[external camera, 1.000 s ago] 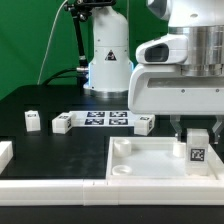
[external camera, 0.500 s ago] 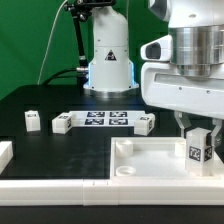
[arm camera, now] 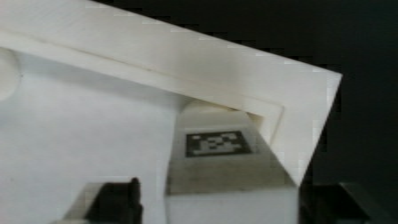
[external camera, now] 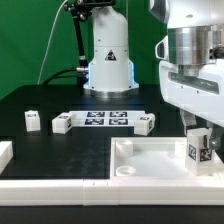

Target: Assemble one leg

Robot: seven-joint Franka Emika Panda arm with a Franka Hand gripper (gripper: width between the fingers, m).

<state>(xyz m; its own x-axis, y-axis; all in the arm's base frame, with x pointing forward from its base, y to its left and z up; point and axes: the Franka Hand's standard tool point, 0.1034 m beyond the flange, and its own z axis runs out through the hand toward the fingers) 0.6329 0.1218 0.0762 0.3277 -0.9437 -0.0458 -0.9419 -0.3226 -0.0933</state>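
The leg (external camera: 198, 152), a small white post with a black-and-white tag, stands at the exterior view's right end of the wide white panel (external camera: 150, 165), at a corner. My gripper (external camera: 199, 138) comes down on it from above and is shut on it. In the wrist view the leg (arm camera: 217, 150) lies between my two dark fingers (arm camera: 118, 200), with its tag facing the camera. It sits against the panel's raised corner rim (arm camera: 267, 85). The leg's lower end and the socket under it are hidden.
Three more white legs (external camera: 33, 120) (external camera: 62, 123) (external camera: 146, 123) lie on the black table around the marker board (external camera: 105, 119). A white part (external camera: 5, 152) lies at the exterior view's left edge. My own arm's base (external camera: 108, 55) stands behind.
The gripper has turned about its vertical axis and shifted toward the exterior view's right. The leg has turned with it and still sits at the panel corner.
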